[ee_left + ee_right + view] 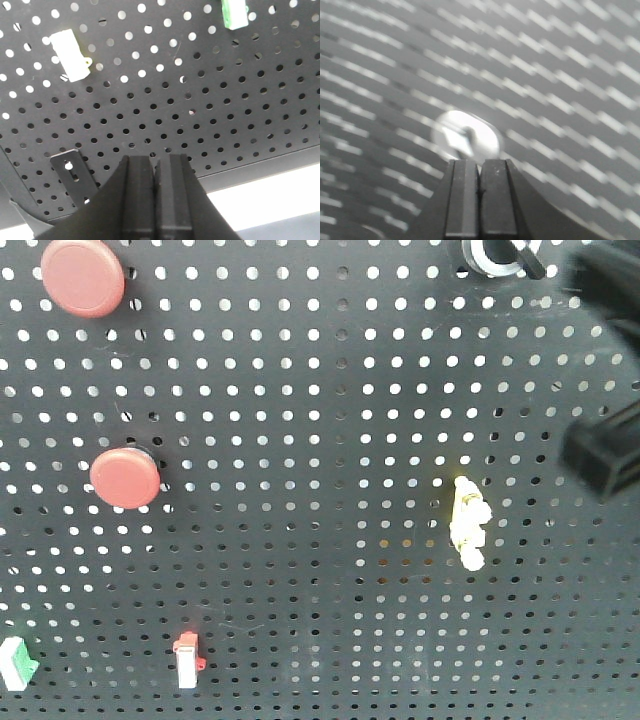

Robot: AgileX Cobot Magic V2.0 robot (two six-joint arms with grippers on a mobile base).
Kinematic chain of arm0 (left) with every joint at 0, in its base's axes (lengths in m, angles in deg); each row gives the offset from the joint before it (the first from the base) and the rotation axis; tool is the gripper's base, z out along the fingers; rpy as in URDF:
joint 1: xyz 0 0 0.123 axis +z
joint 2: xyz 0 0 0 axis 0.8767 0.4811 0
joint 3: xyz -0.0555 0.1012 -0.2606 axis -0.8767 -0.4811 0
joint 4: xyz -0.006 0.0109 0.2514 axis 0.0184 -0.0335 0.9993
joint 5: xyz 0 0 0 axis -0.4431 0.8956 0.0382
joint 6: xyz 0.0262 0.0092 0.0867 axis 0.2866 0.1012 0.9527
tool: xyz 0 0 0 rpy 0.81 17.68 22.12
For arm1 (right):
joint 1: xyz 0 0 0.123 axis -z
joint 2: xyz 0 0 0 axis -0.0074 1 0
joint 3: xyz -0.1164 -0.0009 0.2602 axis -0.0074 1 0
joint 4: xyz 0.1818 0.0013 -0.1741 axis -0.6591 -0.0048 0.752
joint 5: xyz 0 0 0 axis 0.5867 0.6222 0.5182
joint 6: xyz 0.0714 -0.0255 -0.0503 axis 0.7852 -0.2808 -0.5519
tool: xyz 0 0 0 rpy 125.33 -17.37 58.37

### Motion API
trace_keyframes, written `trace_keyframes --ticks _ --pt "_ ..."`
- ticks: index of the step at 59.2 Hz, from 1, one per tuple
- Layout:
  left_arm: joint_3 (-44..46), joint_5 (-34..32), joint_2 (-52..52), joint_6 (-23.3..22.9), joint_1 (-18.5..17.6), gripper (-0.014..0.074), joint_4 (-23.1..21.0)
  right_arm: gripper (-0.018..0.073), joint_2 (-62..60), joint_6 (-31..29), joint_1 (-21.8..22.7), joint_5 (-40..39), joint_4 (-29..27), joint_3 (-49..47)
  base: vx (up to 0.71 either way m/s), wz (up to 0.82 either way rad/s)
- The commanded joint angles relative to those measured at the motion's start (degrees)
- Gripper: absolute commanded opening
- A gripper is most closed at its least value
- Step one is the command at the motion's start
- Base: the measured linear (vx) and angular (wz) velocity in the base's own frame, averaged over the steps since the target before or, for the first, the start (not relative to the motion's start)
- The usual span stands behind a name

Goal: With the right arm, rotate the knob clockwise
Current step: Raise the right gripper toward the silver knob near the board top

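Currently the knob sits at the frame's upper right, our right arm below it, jaws pressed together. Closed like that, we risk knocking the knob rather than gripping it.

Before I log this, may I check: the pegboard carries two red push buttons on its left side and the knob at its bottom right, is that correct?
Not quite: the exterior front-facing view shows the knob at the top right of the pegboard, cut by the frame edge, not at the bottom right. The upper red push button and the lower red push button are on its left side.
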Motion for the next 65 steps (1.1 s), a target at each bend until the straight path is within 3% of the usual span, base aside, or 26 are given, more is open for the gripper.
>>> trace_keyframes --ticks 1,18,31,38,43,47,53,60,65 --pt "-0.91 -4.76 0.79 -0.18 -0.07 -0.0006 -0.26 -0.0005 0.30 -0.65 -0.11 5.30 2.77 -1.56 0.00 0.00" --pt "-0.91 -4.76 0.79 -0.18 -0.07 -0.0006 -0.26 -0.0005 3.07 -0.65 -0.11 14.33 2.90 -1.56 0.00 0.00" --pt "-0.91 -4.76 0.79 -0.18 -0.07 -0.0006 -0.26 -0.0005 4.73 -0.65 -0.11 14.00 3.14 -1.56 0.00 0.00" --pt "-0.91 -4.76 0.79 -0.18 -0.07 -0.0006 -0.26 -0.0005 4.97 -0.16 -0.11 13.58 7.14 -1.56 0.00 0.00" --pt "-0.91 -4.76 0.79 -0.18 -0.07 -0.0006 -0.26 -0.0005 4.97 3.36 -0.11 13.82 12.04 -1.56 0.00 0.00" --pt "-0.91 -4.76 0.79 -0.18 -0.07 -0.0006 -0.26 -0.0005 4.97 10.27 -0.11 13.73 17.86 -1.56 0.00 0.00" --pt "-0.91 -4.76 0.79 -0.18 -0.07 -0.0006 -0.26 -0.0005 4.97 25.51 -0.11 13.73 29.22 -1.56 0.00 0.00" --pt "-0.91 -4.76 0.79 -0.18 -0.07 -0.0006 -0.26 -0.0005 4.97 52.06 -0.11 15.31 46.38 -1.56 0.00 0.00" --pt "-0.91 -4.76 0.79 -0.18 -0.07 -0.0006 -0.26 -0.0005 4.97 72.39 -0.11 17.48 61.94 -1.56 0.00 0.00"
